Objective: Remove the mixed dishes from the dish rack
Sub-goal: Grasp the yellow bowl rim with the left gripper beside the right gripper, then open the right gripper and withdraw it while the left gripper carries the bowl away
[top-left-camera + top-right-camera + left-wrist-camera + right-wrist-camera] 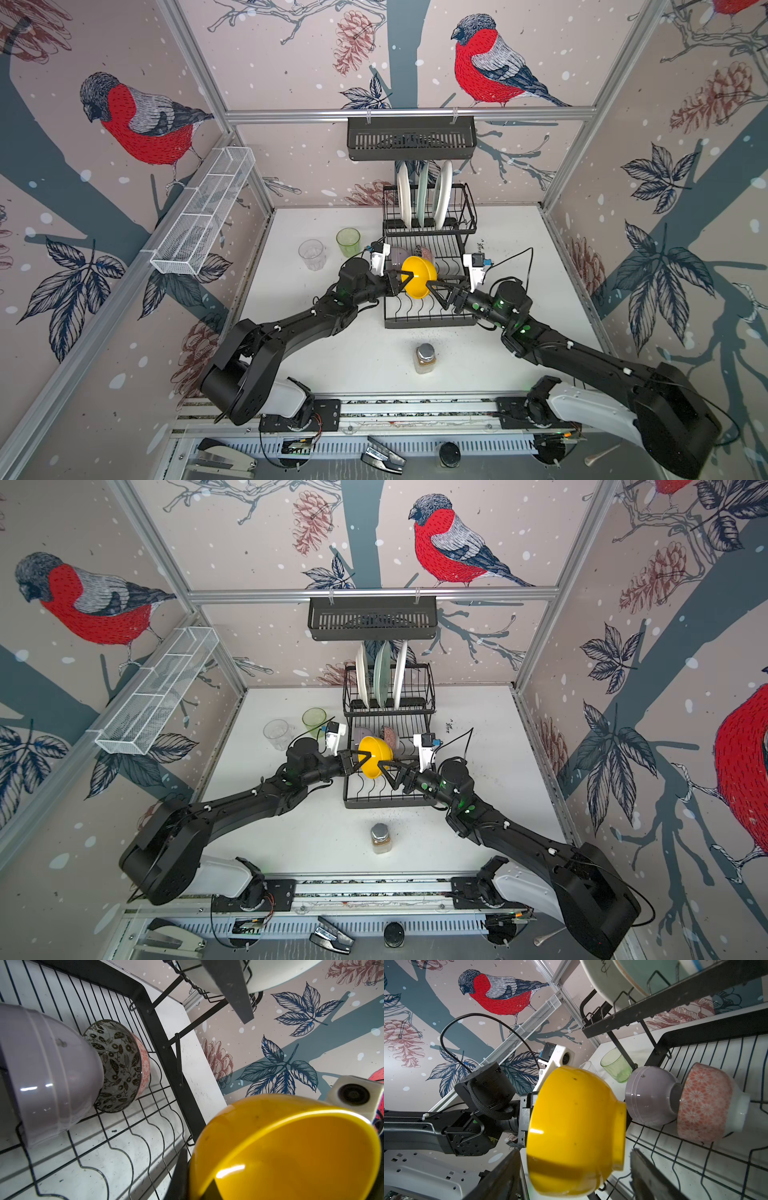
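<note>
1. Dish rack (428,323): black wire, two levels, standing toward the back of the white surface (353,357). The raised tier has straight slots and the lower tier has wavy wires.
2. Raised tier: three round glazed plates stand on edge, side by side. They are a white plate (403,195), a pale green plate (423,193) and a second white plate (443,195).
3. Lower tier: a glossy lilac bowl (47,1076) with ridged bands and a pink-patterned bowl (120,1068) lined with dark leaf print lie on their sides. The lilac foot rests against the patterned bowl's mouth.
4. Yellow bowl (419,276): smooth, glossy and footed, tipped on its side in the air above the lower tier, between the two hands.
5. Left hand (401,277): clamped on the yellow bowl's rim, one finger inside and one outside.
6. Right hand (434,291): jaws spread wide, with one finger clear of the bowl's foot.
7. Translucent green tumbler (348,242) and clear ribbed tumbler (311,254): upright on the surface, left of the rack.
8. Silver-capped jar (424,357) of brown powder: upright in front of the rack.
</note>
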Controlling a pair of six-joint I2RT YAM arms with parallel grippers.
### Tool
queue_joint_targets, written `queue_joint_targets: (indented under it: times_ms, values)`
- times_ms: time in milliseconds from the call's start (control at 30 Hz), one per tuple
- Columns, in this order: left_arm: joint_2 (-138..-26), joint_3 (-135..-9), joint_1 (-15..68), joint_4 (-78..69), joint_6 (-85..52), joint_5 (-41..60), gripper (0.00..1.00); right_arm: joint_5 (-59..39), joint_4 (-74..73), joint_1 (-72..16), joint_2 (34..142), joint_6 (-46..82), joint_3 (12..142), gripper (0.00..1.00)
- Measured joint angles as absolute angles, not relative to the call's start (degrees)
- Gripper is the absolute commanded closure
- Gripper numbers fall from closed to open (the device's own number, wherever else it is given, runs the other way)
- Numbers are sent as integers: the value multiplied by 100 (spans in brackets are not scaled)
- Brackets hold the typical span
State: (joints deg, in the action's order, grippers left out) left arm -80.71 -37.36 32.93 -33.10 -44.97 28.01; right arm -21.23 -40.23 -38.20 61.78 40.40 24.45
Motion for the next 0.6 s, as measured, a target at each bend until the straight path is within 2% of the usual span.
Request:
queue_joint_targets:
  times_ms: [100,167,600]
  values:
    - [-7977,-3721,3295,-3249,-4497,2788,100,-2102,-3894,-3830,6053,3962,2469,3]
    - [-7909,-3721,3295,-3181,-4495,2659,100,-2023,-3793,-3830,5955,3879,2469,0]
    - [-7439,-3721,3288,-2349,-4084,2137,100,-1428,-3227,-3833,5697,3507,2414,0]
